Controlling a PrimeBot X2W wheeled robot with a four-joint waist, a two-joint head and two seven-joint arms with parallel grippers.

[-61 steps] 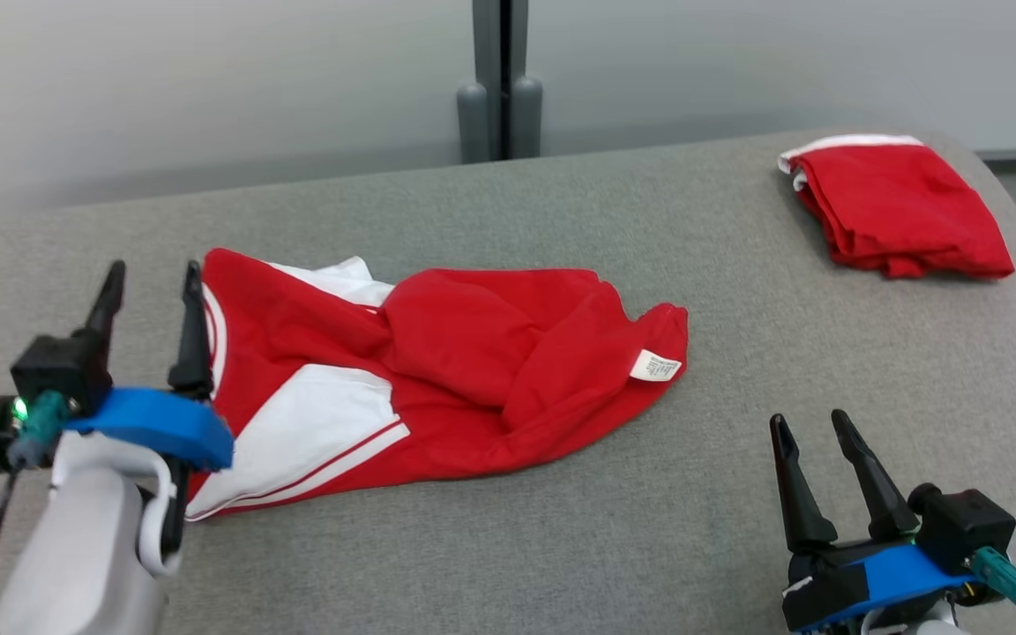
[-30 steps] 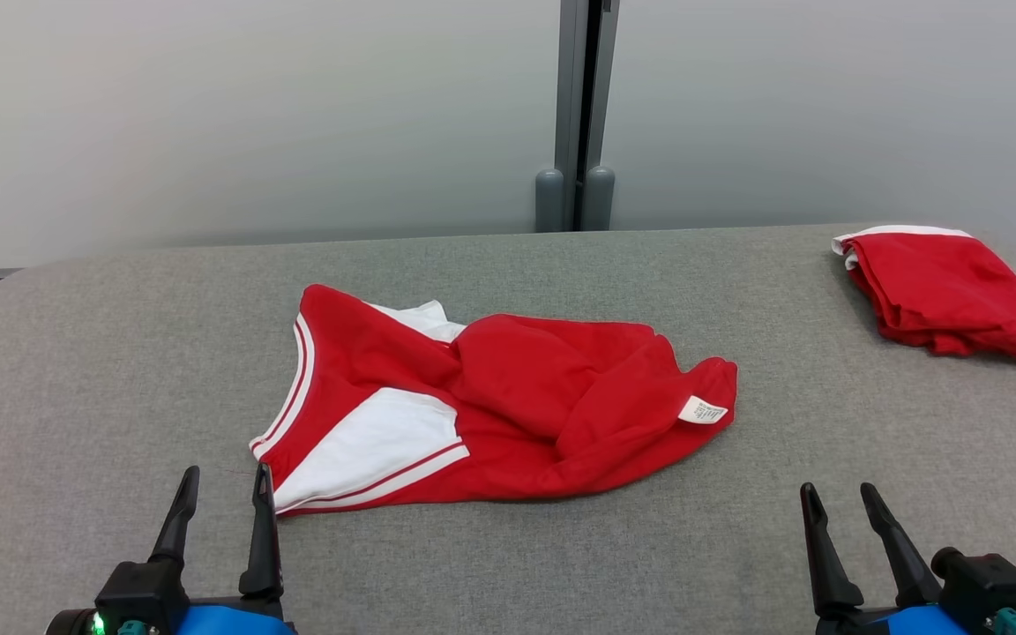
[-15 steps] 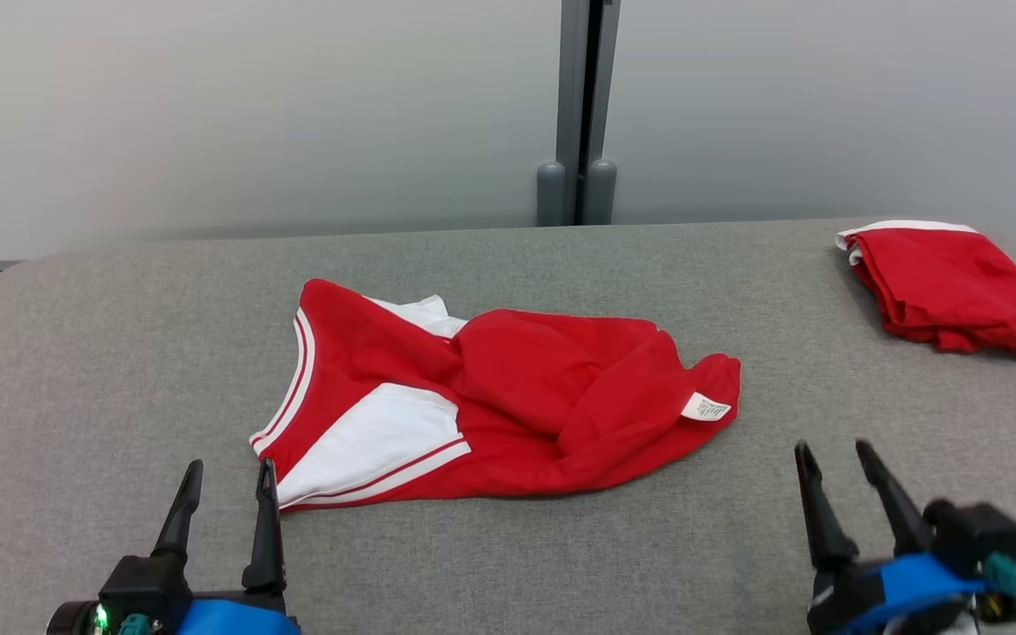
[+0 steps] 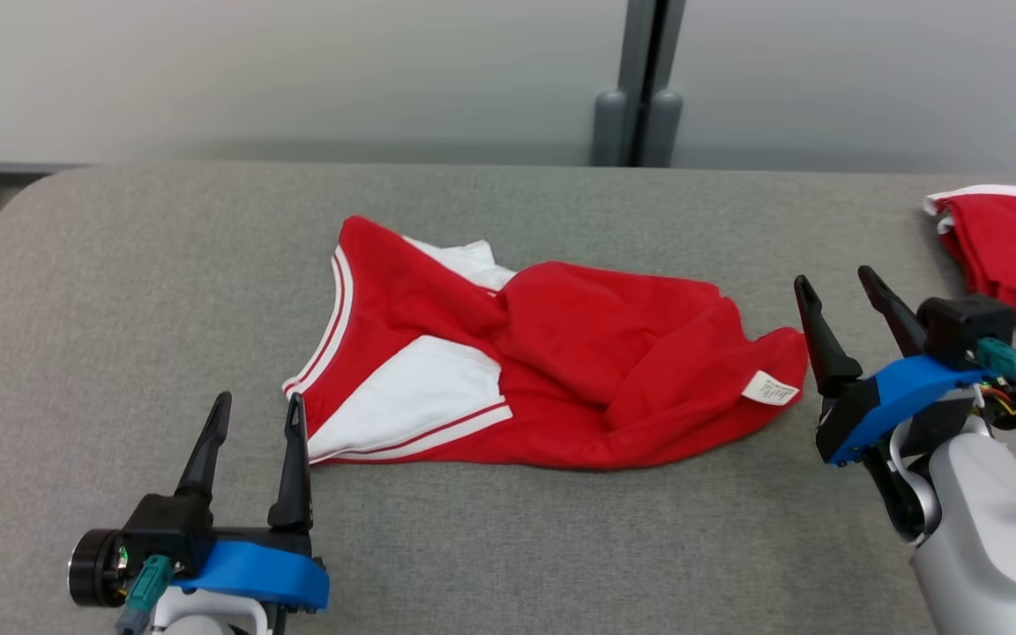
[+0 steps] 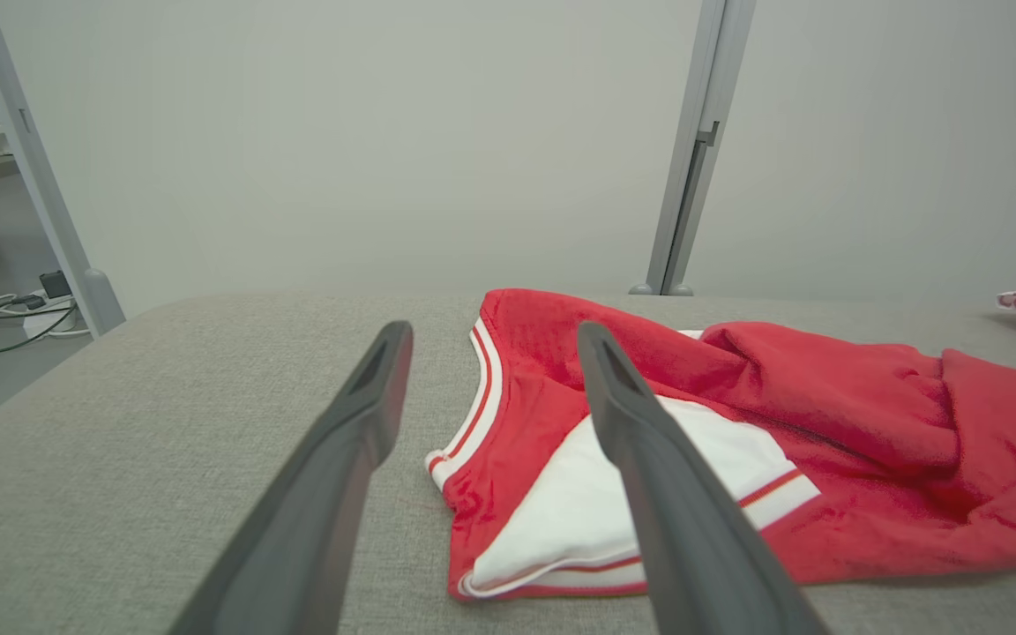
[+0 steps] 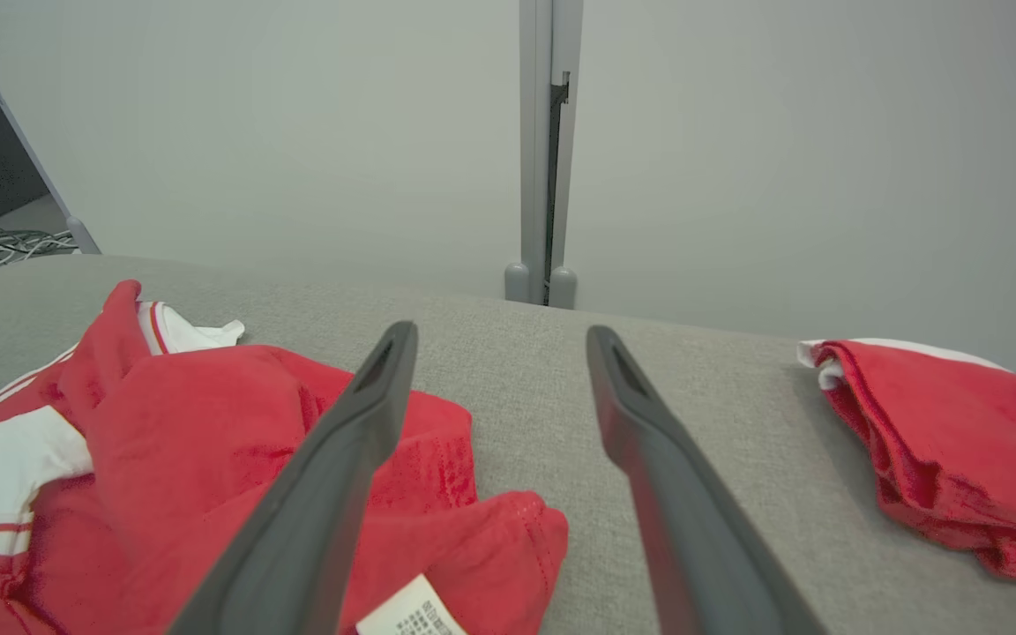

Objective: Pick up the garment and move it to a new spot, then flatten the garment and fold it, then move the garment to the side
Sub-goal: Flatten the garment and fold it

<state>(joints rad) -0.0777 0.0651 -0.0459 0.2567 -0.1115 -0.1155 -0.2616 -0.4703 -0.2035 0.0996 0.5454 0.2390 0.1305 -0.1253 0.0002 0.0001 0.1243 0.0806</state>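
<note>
Jaws released and empty on my left gripper (image 4: 260, 398) and right gripper (image 4: 832, 275). The crumpled garment (image 4: 596, 353) lies between them on the tabletop (image 4: 120, 291), with a folded red cloth (image 4: 1015, 247) at upper right.

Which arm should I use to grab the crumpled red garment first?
Right, probably, though the left gripper is open with the striped hem corner of the garment just ahead between its fingers. The right gripper, also open, is moving in beside the labelled end, pointing past it.
</note>
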